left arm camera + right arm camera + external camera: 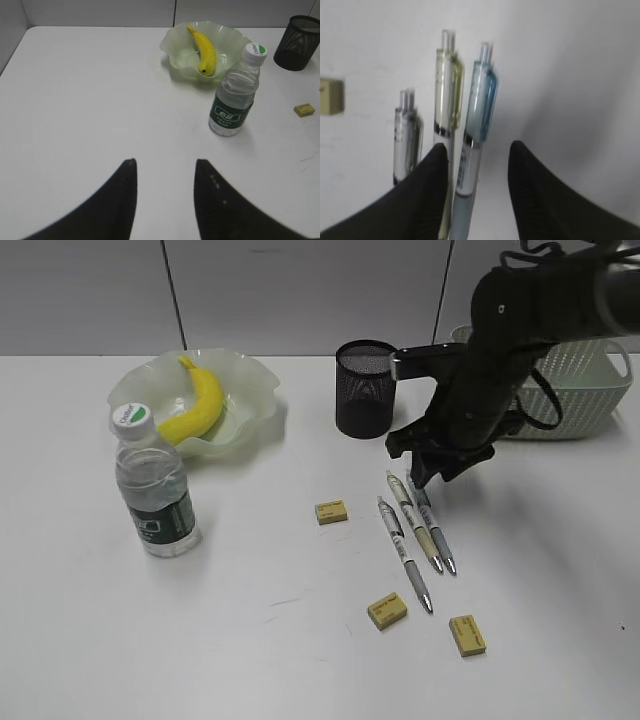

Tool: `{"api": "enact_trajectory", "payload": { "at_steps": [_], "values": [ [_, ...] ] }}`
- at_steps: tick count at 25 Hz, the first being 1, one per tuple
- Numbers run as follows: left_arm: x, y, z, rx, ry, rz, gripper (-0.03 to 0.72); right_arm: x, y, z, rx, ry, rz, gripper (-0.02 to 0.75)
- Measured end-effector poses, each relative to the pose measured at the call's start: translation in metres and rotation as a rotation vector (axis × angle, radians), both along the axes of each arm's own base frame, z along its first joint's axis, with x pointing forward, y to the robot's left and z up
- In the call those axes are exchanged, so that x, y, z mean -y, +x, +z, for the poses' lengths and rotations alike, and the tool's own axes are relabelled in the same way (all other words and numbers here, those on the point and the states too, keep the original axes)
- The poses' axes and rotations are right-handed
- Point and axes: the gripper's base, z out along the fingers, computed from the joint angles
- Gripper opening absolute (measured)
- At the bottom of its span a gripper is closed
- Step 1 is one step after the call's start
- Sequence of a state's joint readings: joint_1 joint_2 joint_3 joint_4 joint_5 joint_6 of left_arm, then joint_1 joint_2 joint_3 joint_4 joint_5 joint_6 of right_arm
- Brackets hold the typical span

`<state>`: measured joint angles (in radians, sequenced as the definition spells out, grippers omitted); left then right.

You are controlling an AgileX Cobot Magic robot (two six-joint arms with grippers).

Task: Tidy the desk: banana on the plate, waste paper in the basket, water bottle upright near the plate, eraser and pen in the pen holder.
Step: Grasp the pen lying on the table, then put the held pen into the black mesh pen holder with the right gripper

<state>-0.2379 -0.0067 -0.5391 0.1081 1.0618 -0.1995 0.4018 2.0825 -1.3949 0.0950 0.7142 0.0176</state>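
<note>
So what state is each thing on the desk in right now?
Banana: lying on the plate.
Bottle: upright, capped.
Pens: three, flat on the desk.
Erasers: three, loose on the desk.
Pen holder: upright.
Left gripper: open, empty.
Right gripper: open over the pens.

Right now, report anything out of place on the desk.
Three pens and three erasers lie loose on the table, outside the pen holder. Banana and bottle look settled. Nothing is spilled.
</note>
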Motion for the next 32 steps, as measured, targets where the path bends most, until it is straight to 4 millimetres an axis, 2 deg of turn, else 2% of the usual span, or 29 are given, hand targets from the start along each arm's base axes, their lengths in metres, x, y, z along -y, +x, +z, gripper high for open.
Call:
{"api": "enact_trajectory", "payload": {
  "at_steps": [6,13,16,19,22,25,27,30,32],
  "values": [
    [0.0,0.0,0.0,0.0,0.0,0.0,0.289,-0.009,0.021,-0.015,-0.002,-0.003,0.001,0.295],
    [0.0,0.0,0.0,0.0,0.0,0.0,0.289,-0.01,0.024,-0.037,-0.039,-0.026,0.006,0.257],
    [0.0,0.0,0.0,0.0,0.0,0.0,0.289,-0.01,0.025,-0.037,-0.039,-0.027,0.006,0.244],
    [0.0,0.0,0.0,0.0,0.0,0.0,0.289,-0.01,0.025,-0.037,-0.04,-0.029,0.007,0.152],
    [0.0,0.0,0.0,0.0,0.0,0.0,0.289,-0.009,0.024,-0.03,-0.036,-0.027,0.007,0.154],
    [0.0,0.0,0.0,0.0,0.0,0.0,0.289,-0.008,0.023,0.006,0.065,0.005,0.01,0.154],
    [0.0,0.0,0.0,0.0,0.0,0.0,0.289,-0.006,0.019,0.049,0.224,0.067,0.003,0.154],
    [0.0,0.0,0.0,0.0,0.0,0.0,0.289,0.0,0.011,0.118,0.639,0.204,-0.002,0.154],
    [0.0,0.0,0.0,0.0,0.0,0.0,0.289,0.002,0.01,0.153,0.967,0.315,-0.004,0.154]
  ]
}}
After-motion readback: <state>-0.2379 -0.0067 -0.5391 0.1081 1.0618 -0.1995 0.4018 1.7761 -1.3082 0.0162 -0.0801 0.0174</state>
